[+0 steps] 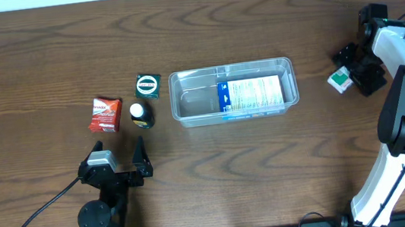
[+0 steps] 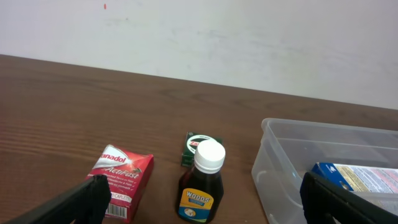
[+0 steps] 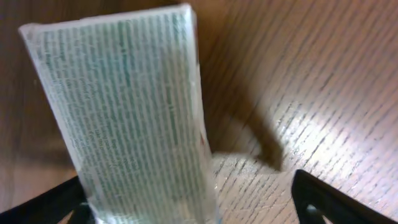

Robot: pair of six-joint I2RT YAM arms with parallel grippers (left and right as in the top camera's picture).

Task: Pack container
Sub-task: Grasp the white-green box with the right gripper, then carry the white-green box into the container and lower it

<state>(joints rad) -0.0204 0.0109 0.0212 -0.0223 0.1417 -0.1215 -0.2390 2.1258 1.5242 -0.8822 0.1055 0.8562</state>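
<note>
Container [image 1: 230, 71] sits mid-table, long side across, open top. One blue and white box [image 1: 254, 94] lies flat in its right half; the left half is bare.

Just left of the container is a small dark green box [image 1: 148, 85]. A brown bottle [image 1: 140, 114] with a white cap stands upright near it. A red box [image 1: 105, 115] is a bit further left. All three are on the table [image 1: 28, 57], outside the container.

Left gripper [image 1: 119, 150] is raised, near the front edge, pointing at the bottle and red box. Fingers are spread wide with nothing between them.

Right gripper [image 1: 347, 72] is far right, well apart from the container. A green and white box [image 1: 339, 80] is at its tips. In the right wrist view the box [image 3: 130, 112] stands tilted against one finger, with a clear gap to the other finger. So the fingers are spread and not clamped on it.

Step, as I judge it: packing is partway, one item in and four out. The right arm is on the pick of the green and white box.

Next move calls for closing the fingers square on the box's narrow sides. Then lift and carry it left to the bare half of the container. Risk: the tilted box tips or twists as the fingers close.
</note>
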